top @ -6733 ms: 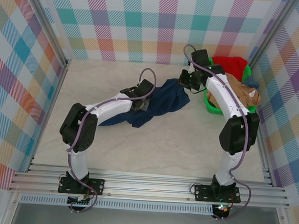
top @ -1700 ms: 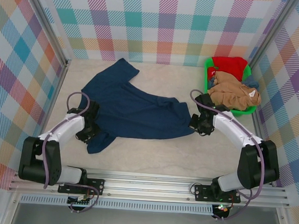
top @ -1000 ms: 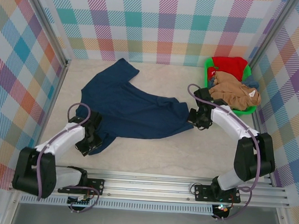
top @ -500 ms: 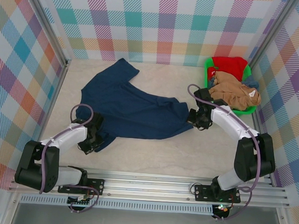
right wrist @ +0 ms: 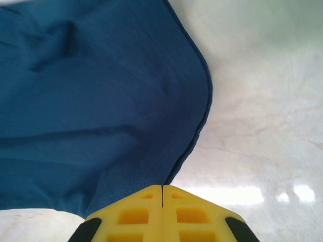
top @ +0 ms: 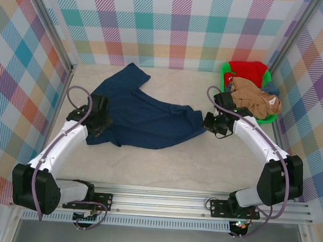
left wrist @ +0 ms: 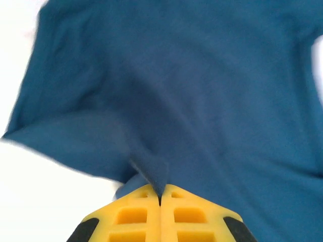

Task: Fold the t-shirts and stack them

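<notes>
From the top, the navy shirt [top: 145, 117] lies open and a bit wrinkled on the table [top: 203, 162], in the middle and left of the frame. The left gripper [top: 98, 123] sits on the shirt's lower left corner. The right gripper [top: 210, 123] sits on its right edge. At the upper right, the green basket [top: 227, 70] holds a red shirt [top: 247, 69] and a tan shirt [top: 256, 102] in a heap.

In the left wrist view, the left gripper [left wrist: 160, 194] is at the bottom of the frame with its yellow jaws pressed together. A pinch of navy cloth sticks up between them. The rest of the shirt spreads toward the top.

In the right wrist view, the right gripper [right wrist: 162, 189] is squeezed tight too. The shirt's hem runs down right into it, so it seems to be holding the hem. Bare table shows on the right.

I think the job has only just begun. The navy shirt has no fold in it yet. There is no stack. The shirts in the basket are waiting their turn.
</notes>
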